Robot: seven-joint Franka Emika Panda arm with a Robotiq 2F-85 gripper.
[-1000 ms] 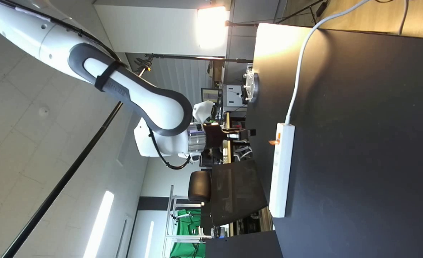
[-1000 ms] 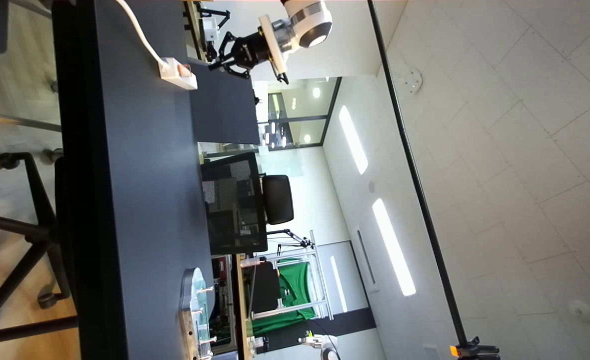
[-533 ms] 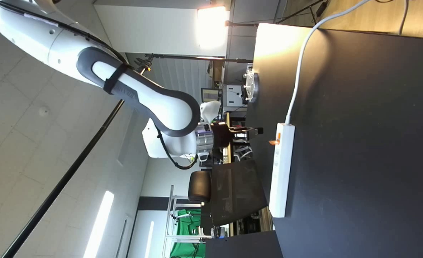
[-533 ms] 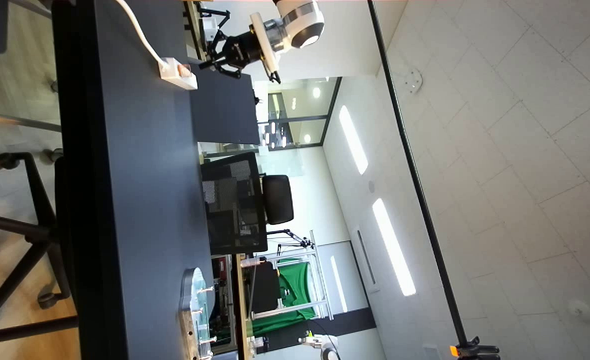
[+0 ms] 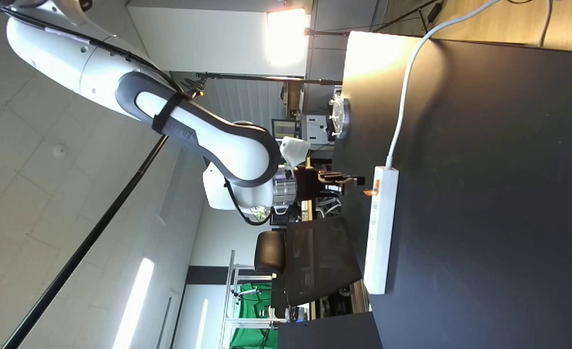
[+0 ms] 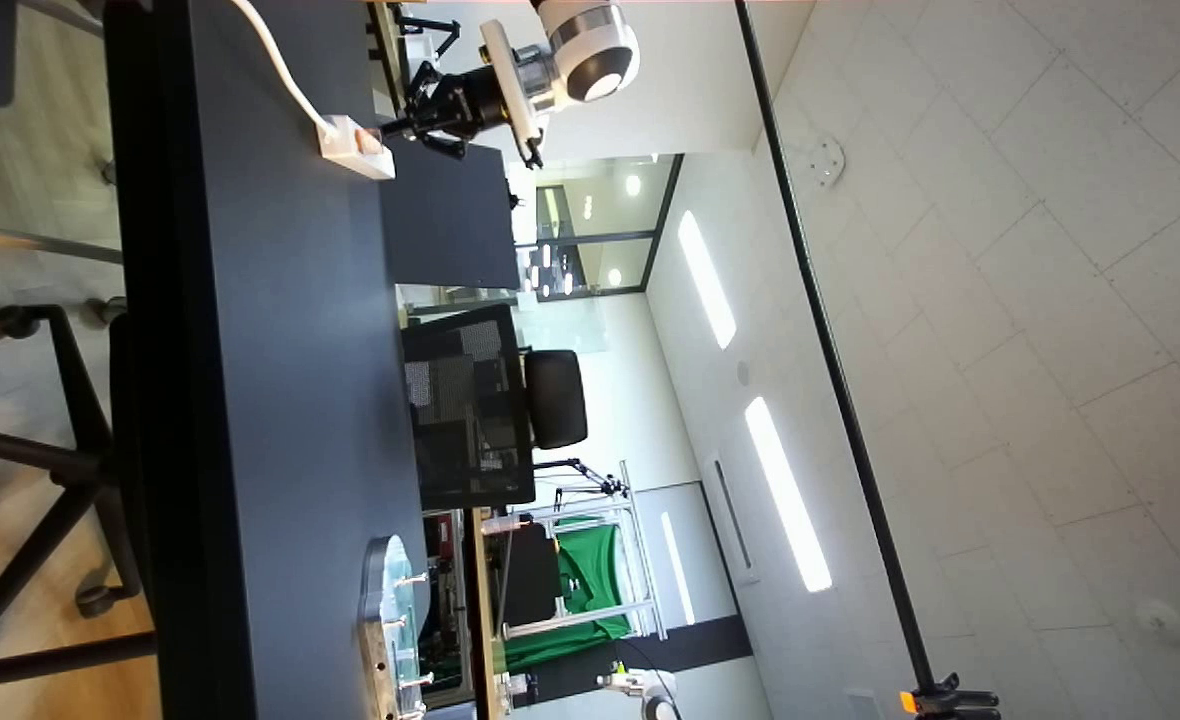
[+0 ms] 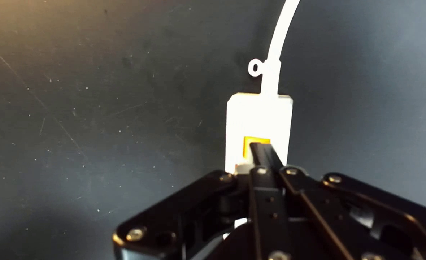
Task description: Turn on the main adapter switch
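Observation:
The main adapter (image 5: pixel 382 232) is a long white power strip lying on the dark table. It also shows end-on in an exterior view (image 6: pixel 338 148) and from above in the wrist view (image 7: pixel 260 115). Its orange switch (image 5: pixel 371 192) stands near the cable end; it shows in the wrist view (image 7: pixel 248 144), partly hidden behind the fingertips. My gripper (image 5: pixel 360 181) is shut and empty, its fingers together and pointing down at the switch. Its tips cover part of the switch in the wrist view (image 7: pixel 261 146). In an exterior view the tips (image 6: pixel 387 131) are right by the switch; contact cannot be told.
A white cable (image 5: pixel 402 97) runs from the adapter's end over the table edge. A round plate with upright metal pegs (image 6: pixel 395 610) stands on the table (image 6: pixel 300 350), away from the adapter. A black mesh chair (image 6: pixel 470 410) stands beyond the table edge.
My arm and shut gripper have come down steadily towards the adapter, from well above it to right at its switch. The adapter and cable have not moved.

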